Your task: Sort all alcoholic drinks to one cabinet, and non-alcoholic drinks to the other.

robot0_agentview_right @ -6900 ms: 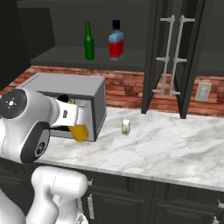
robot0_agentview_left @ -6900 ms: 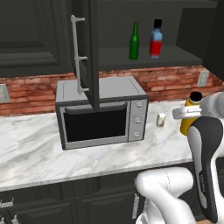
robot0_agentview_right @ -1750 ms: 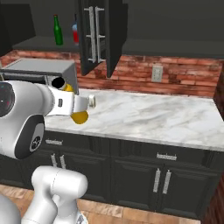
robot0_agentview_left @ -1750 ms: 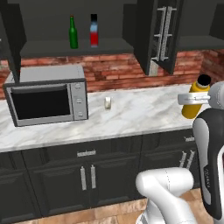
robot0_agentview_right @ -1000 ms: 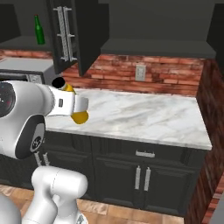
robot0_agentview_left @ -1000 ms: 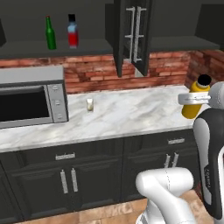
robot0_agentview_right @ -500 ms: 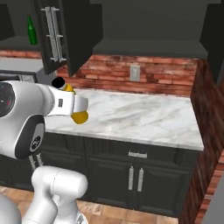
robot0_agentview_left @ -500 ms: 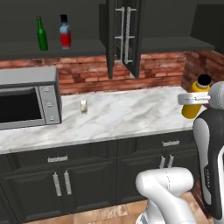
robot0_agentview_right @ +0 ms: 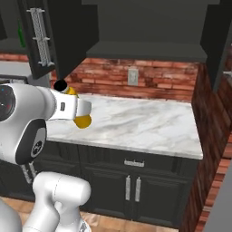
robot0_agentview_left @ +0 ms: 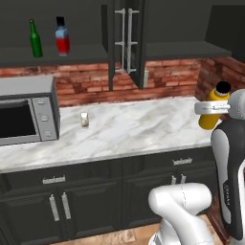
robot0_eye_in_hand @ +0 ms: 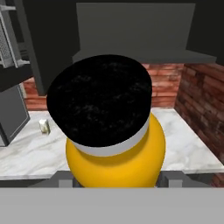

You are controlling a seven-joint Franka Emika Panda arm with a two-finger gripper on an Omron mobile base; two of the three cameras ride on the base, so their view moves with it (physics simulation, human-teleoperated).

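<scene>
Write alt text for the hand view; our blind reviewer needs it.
A yellow-orange cylindrical bottle with a black cap fills the foreground, held in the gripper. Behind it lie a white marble counter, a small pale cream container, a red brick wall and an open dark cabinet shelf.

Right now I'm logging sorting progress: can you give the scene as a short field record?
held: yellow-orange bottle, in the gripper, above the counter's right end
left cabinet shelf: green bottle and blue-and-red bottle, upright, side by side
counter: small cream container, right of microwave
right cabinet shelf: no drinks seen
</scene>
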